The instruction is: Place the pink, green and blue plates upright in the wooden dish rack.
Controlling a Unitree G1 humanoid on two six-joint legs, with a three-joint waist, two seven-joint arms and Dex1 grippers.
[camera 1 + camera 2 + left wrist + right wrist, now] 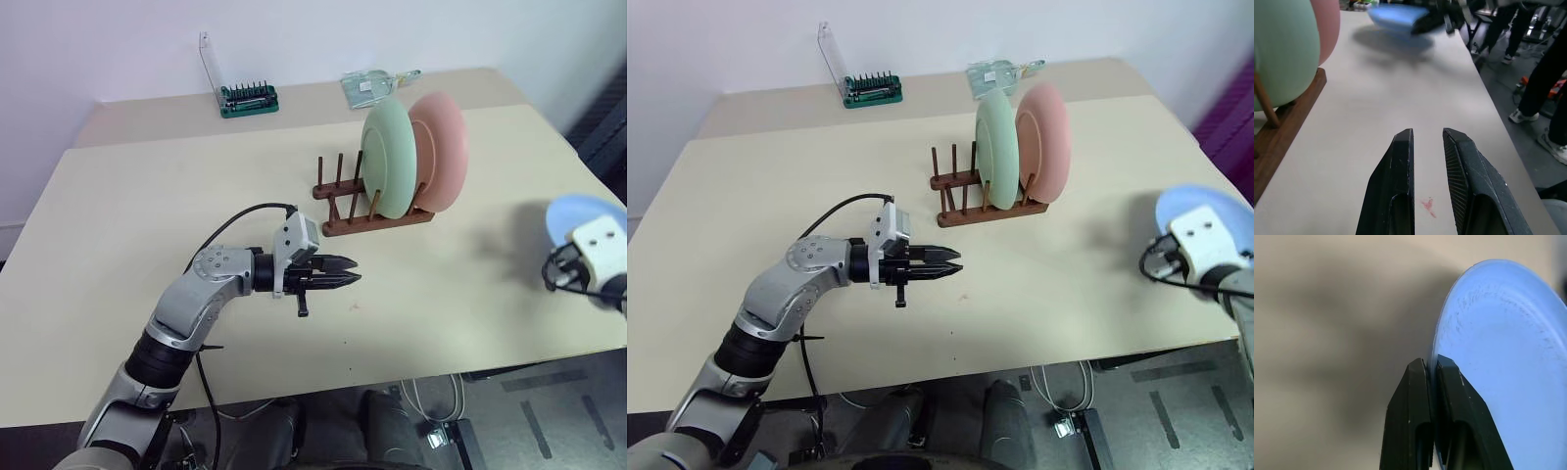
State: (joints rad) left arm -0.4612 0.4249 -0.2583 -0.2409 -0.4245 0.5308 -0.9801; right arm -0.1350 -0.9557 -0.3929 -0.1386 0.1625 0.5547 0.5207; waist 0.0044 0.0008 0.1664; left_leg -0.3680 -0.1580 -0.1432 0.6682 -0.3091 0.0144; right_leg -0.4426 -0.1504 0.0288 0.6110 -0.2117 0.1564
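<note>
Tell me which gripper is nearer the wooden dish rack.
Left. The left gripper hovers just in front of the wooden dish rack; the right gripper, clamping the blue plate, is farther off.

Right arm's fingers closed, left arm's slightly open.

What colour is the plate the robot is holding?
Light blue plate, pinched at its rim by the right gripper; the right wrist view shows it best.

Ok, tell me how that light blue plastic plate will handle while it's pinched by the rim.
The round light blue plastic plate probably stays stiff: its rim shows no bend where the right claw is shut on it. It is likely light, since that thin edge grip carries it. Its surface looks smooth, so it might pivot or slip between the fingers.
</note>
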